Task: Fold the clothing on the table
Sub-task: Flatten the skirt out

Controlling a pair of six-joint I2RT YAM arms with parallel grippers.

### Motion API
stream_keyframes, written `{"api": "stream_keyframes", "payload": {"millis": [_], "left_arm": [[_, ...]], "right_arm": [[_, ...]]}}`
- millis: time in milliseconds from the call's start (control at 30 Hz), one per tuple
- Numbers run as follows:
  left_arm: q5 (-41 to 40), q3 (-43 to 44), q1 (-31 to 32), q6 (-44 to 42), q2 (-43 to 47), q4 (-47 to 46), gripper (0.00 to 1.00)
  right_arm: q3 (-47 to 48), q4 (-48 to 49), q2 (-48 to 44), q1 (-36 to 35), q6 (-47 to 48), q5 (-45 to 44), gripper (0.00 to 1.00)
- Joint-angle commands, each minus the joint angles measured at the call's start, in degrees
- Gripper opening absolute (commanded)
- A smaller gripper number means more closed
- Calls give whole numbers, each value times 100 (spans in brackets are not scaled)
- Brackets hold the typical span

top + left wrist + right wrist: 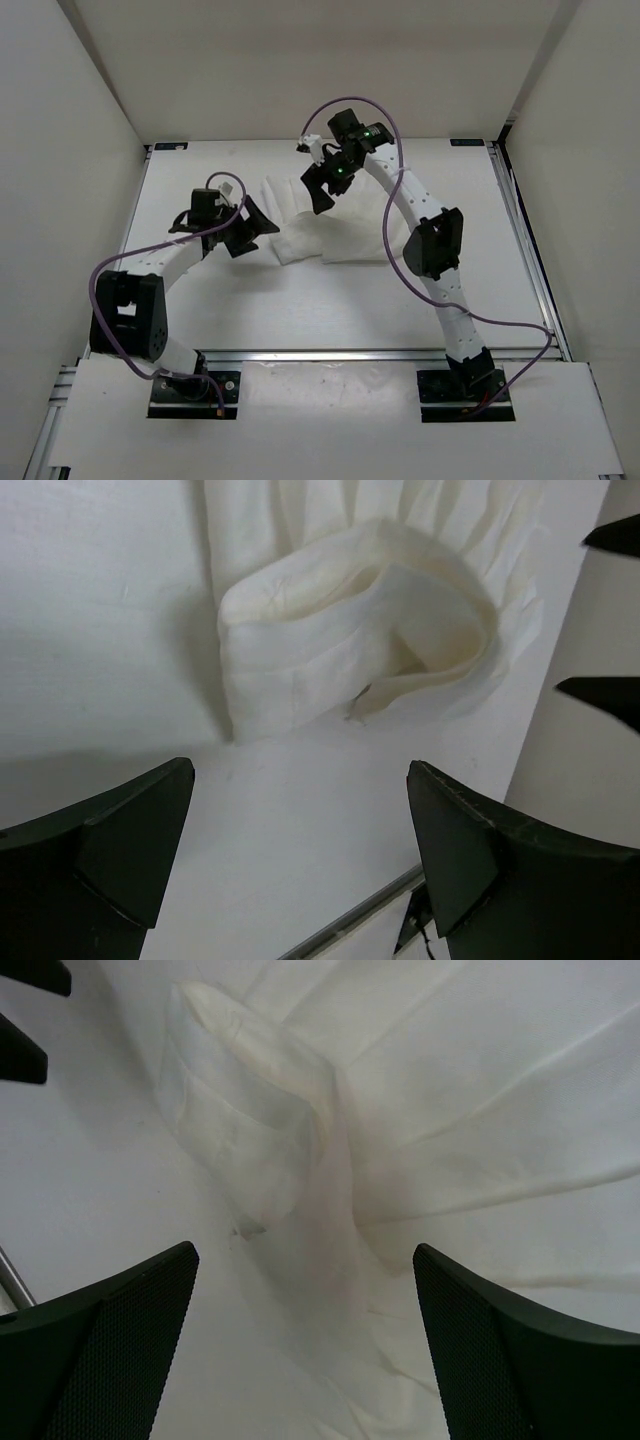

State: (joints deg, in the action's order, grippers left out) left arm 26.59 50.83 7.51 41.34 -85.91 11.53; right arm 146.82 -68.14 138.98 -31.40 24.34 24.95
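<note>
The black left gripper (252, 228) and black right gripper (320, 188) gape empty at the wrinkled white thin-fabric shirt (335, 238) bunched toward the flat white table's (300, 320) far edge; a shallow pinch might snag one layer and drag its folds apart.

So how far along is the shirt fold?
Barely started. The clothing lies bunched and wrinkled on the table, one end curled over, with no clean fold. Nothing in hand: left pincer and right pincer are both open, close to it. The folding itself looks still to do.
</note>
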Motion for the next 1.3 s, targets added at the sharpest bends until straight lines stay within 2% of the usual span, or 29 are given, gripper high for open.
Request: {"api": "stream_keyframes", "payload": {"millis": [0, 100, 233, 600, 700, 800, 867, 900, 967, 1000, 1033, 1133, 1200, 1267], "left_arm": [[-180, -528, 146, -223, 329, 157, 99], [-189, -1003, 76, -65, 592, -203, 99], [-347, -1128, 40, -188, 716, -266, 99], [-277, -952, -92, -127, 725, -423, 98], [-365, -1022, -100, -109, 760, -563, 98], [-505, -1102, -109, 5, 777, -835, 99], [-514, -1241, -118, 58, 804, -1099, 99], [-523, -1225, -135, 49, 804, -1092, 98], [-506, -1198, -179, 85, 743, -1311, 99], [-488, -1172, -188, 93, 716, -1329, 98], [-488, -1172, -240, 85, 725, -1337, 99], [-523, -1233, -241, 146, 769, -1504, 99], [-558, -1303, -250, 207, 830, -1601, 98], [-558, -1382, -285, 208, 874, -1689, 98]], "right_arm": [[-66, -226, -398, 56, -52, -280, 93], [-399, -183, -345, -182, -183, -709, 89], [-497, 90, -275, -297, -360, -1228, 88], [-426, 28, -64, -683, -430, -1378, 87], [-751, 151, -29, -867, -517, -1843, 84], [-1049, 405, -38, -1070, -597, -2799, 78], [-1347, 581, -29, -1237, -650, -3580, 67], [-1497, 687, -29, -1342, -641, -3976, 66], [-1971, 775, -11, -1439, -597, -4373, 58], [-2060, 785, 6, -1413, -562, -4567, 51], [-2053, 802, -20, -1422, -614, -4743, 47], [-1562, 724, -107, -1369, -483, -4789, 29], [-1237, 365, -108, -1273, -465, -4606, 8], [-1112, -84, -169, -1211, -377, -4272, 0]]}}
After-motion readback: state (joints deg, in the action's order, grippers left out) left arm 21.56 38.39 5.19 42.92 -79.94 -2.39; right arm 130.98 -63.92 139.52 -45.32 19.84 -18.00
